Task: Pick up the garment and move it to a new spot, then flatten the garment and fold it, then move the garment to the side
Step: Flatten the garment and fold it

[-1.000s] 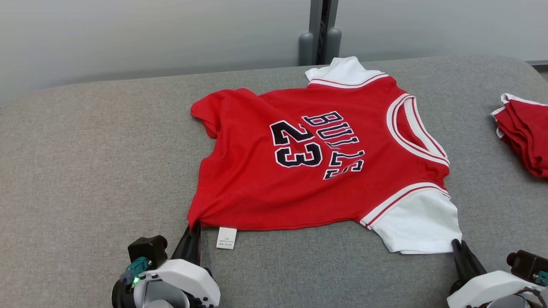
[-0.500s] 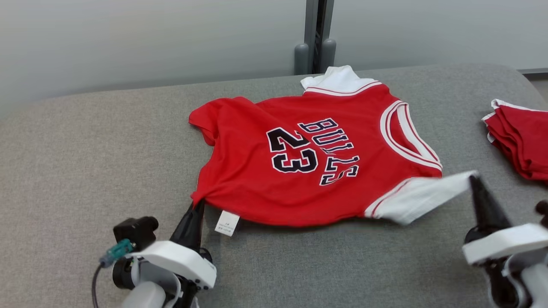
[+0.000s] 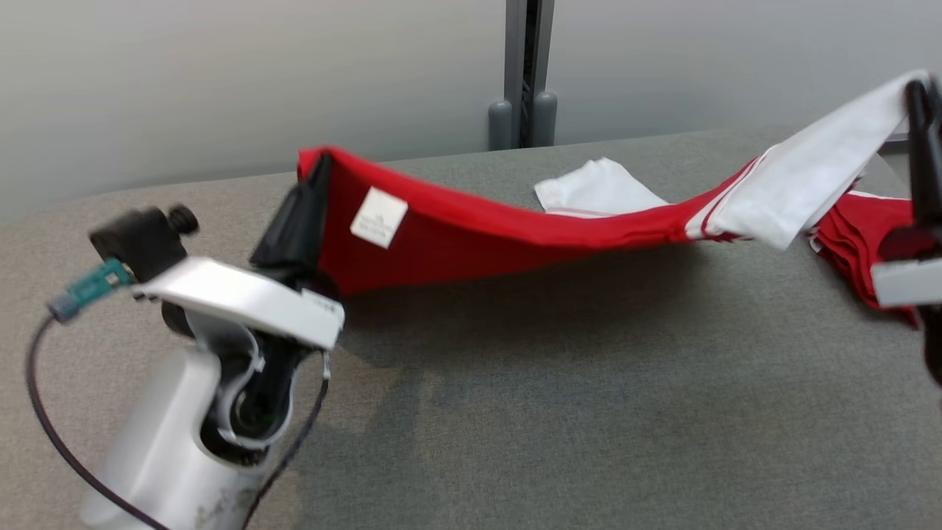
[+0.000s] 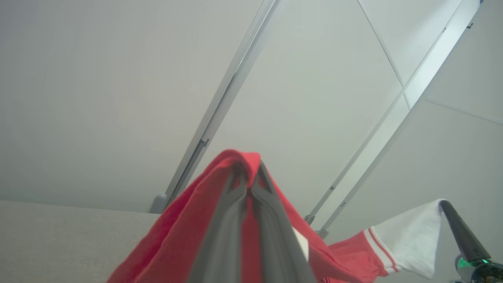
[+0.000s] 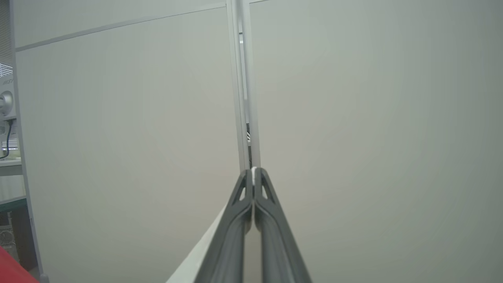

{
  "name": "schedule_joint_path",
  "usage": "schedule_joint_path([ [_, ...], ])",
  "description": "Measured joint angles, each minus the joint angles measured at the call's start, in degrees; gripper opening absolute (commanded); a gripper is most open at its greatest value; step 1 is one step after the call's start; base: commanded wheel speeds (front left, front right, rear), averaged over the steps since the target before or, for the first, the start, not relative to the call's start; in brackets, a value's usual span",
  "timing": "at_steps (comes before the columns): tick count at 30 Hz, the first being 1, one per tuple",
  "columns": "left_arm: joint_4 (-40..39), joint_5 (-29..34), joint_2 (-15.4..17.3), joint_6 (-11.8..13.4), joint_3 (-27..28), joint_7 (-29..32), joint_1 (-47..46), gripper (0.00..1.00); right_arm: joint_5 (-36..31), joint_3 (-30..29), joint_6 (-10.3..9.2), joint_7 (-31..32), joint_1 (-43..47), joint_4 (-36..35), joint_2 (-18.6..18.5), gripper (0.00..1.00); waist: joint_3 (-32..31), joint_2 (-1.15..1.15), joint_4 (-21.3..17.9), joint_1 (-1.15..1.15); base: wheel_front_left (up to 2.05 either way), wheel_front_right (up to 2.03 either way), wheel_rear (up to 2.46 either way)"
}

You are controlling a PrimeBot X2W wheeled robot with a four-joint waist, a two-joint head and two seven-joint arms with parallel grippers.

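Left gripper (image 3: 315, 171) is clamped shut on a red hem corner of the garment (image 3: 515, 232), raised above the grey table (image 3: 552, 412). Right gripper (image 3: 917, 92) is closed on the edge of a white sleeve (image 3: 809, 177), held higher, at the table's right end. Garment hangs stretched between the two as a sagging red band, its middle low over the table; contact there cannot be told. Red-and-white striped trim borders the held sleeve. Small white tag (image 3: 378, 217) shows beside the left grip. Second white sleeve (image 3: 597, 193) lies on the table behind. Folded red pile (image 3: 846, 228) sits at right.
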Motion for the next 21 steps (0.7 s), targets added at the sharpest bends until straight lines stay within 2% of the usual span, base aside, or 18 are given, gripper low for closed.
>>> schedule_joint_path([
  [6, -4.9, -2.3, 0.7, 3.7, 3.2, 4.8, -8.2, 0.0, -1.9, 0.1, 0.0, 6.0, -9.6, -2.6, -3.0, 0.0, 1.9, 0.0, -0.8, 0.0, 0.0, 0.0, 0.0],
  [11, -4.4, -1.3, 2.1, 6.3, 3.7, 8.8, -18.2, 0.0, -0.7, 1.2, 0.01, 11.6, -19.9, -2.2, -6.2, 0.0, 5.2, 0.0, -1.2, 0.0, 0.0, 0.0, 0.0],
  [12, -3.1, -0.8, 2.8, 7.3, 3.9, 10.9, -23.6, 0.0, 0.4, 2.8, 0.01, 13.6, -25.1, -1.4, -8.0, 0.0, 7.2, 0.0, -1.4, 0.0, 0.0, 0.0, 0.0],
  [15, 0.4, -0.7, 2.8, 8.6, 4.1, 14.2, -33.1, 0.0, 3.5, 4.8, 0.01, 15.8, -34.9, 1.4, -9.6, 0.0, 11.1, 0.0, -1.7, 0.0, 0.0, 0.0, 0.0],
  [21, 10.0, 1.1, 2.2, 9.1, 3.6, 16.7, -48.6, 0.0, 5.4, 10.8, 0.01, 16.3, -51.4, 9.0, -11.4, 0.0, 18.7, 0.0, -2.2, 0.0, 0.0, 0.0, 0.0],
])
